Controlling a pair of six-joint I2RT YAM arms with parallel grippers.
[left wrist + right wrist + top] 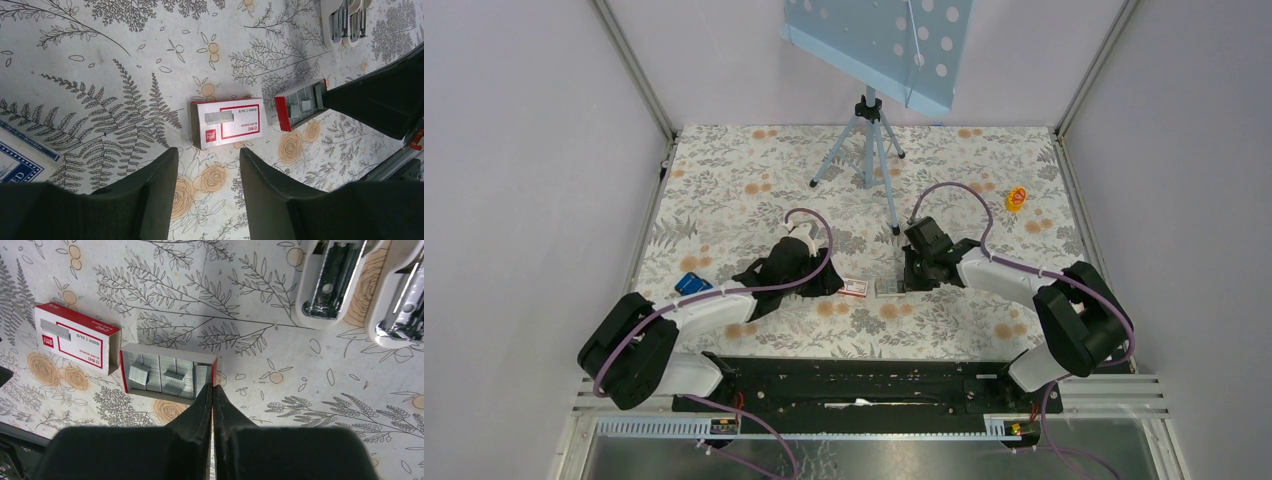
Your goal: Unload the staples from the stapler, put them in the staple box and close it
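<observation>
Floral table: stapler, box, tray

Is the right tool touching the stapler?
Apart. Right wrist view: the right tool sits by the staple tray; cloth separates it from the stapler.

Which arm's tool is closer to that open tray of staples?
The right tool, shut, sits at the rim of the tray. The left tool hovers by the red-and-white box beside it.

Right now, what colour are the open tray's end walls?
Red; the open tray shows best in right wrist view.
</observation>
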